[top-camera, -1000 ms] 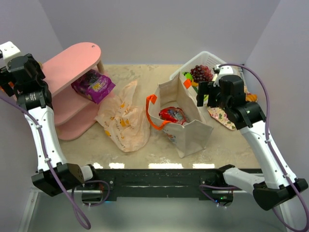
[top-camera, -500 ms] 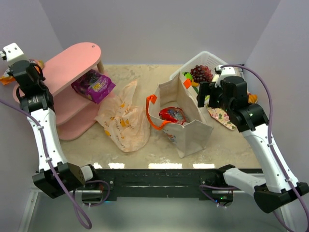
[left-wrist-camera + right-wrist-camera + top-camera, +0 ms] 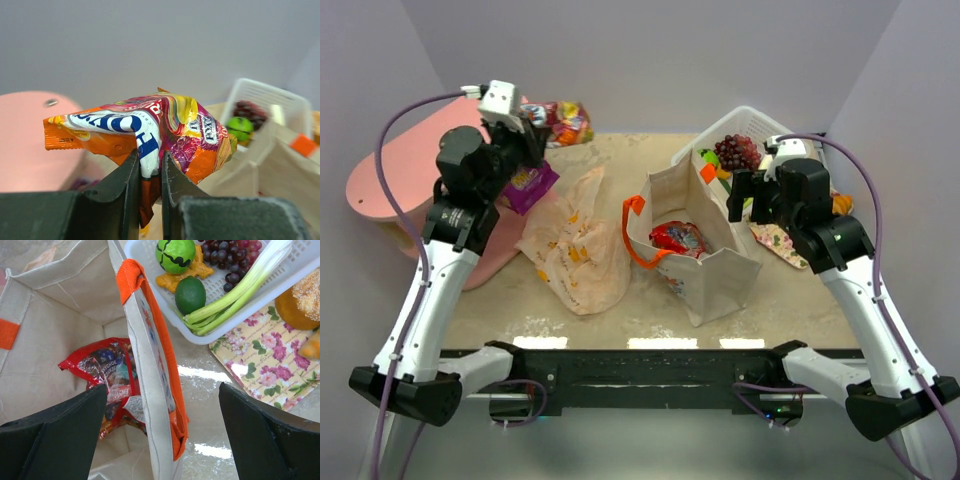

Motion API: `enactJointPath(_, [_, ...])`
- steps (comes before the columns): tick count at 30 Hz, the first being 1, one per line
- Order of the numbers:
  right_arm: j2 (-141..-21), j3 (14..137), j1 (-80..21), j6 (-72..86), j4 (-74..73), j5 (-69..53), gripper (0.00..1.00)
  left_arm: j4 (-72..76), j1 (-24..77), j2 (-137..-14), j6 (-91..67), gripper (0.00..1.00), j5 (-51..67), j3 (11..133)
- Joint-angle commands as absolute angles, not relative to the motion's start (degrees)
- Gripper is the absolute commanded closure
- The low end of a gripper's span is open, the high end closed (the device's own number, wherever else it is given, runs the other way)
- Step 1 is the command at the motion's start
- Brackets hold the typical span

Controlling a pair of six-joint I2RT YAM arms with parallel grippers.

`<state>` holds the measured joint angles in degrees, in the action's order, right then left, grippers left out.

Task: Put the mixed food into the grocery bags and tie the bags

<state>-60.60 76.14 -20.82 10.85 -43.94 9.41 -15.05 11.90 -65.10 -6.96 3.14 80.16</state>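
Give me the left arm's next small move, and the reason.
Probably swing the left gripper rightward, over the open top of the canvas tote. It is shut on an orange snack packet, held in the air off to the tote's left. The tote stands open with a red packet already inside, and the open right gripper hovers near its wall.

We see glossy, crinkled foil on the orange snack packet point(image 3: 150, 130), matt woven cloth on the beige tote point(image 3: 55, 325), smooth white slatted plastic on the basket point(image 3: 305, 270), and thin wrinkled film on the peach bag point(image 3: 575, 250).
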Motion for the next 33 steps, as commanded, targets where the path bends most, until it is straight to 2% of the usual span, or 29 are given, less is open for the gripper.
enactJointPath(1, [-59.41,76.73,-20.48,11.34,-42.63,9.49,0.04,-6.5,21.69,-64.86,-7.48,1.0,13.36,82.44])
enactJointPath(6, [-58.97,76.47,-20.48,11.6,-42.36,9.23,0.04,-10.63,37.49,-72.06,-1.07,1.0,6.52,84.11])
enactJointPath(9, [-58.71,76.03,-20.48,11.6,-42.36,9.32,0.04,-12.47,42.35,-76.72,-0.7,1.0,3.53,85.51])
enactJointPath(17, [-57.66,75.15,-20.48,11.25,-42.89,10.28,0.04,-17.48,46.67,-83.84,-1.49,1.0,3.16,87.1])
enactJointPath(18, [-57.66,75.06,-20.48,11.25,-42.98,10.28,0.04,-18.1,46.67,-83.93,-1.41,0.96,2.03,87.1])
enactJointPath(19, [-57.57,74.88,-20.48,11.25,-43.07,10.2,0.03,-19.41,46.76,-83.94,-1.23,0.81,0.8,87.1])
enactJointPath(20, [-57.57,74.88,-20.57,11.34,-43.07,10.2,0.03,-19.86,46.67,-83.07,-1.06,0.63,-0.34,86.93])
enactJointPath(21, [-57.57,74.8,-20.48,11.34,-43.07,10.02,0.03,-20.12,46.58,-82.27,-0.79,0.34,-5.31,86.58])
enactJointPath(24, [-57.48,74.62,-20.48,11.34,-42.89,9.85,0.03,-19.69,45.53,-78.06,-0.27,0.12,-16.38,83.07])
enactJointPath(27, [-57.48,74.36,-20.57,11.34,-42.45,9.49,0.02,-22.05,40.79,-74.37,-0.61,0.08,-26.06,79.81])
enactJointPath(33, [-57.66,74.0,-20.48,11.07,-41.75,9.05,0.02,-24.52,28.31,-65.14,-3.16,0.07,-37.26,67.7])
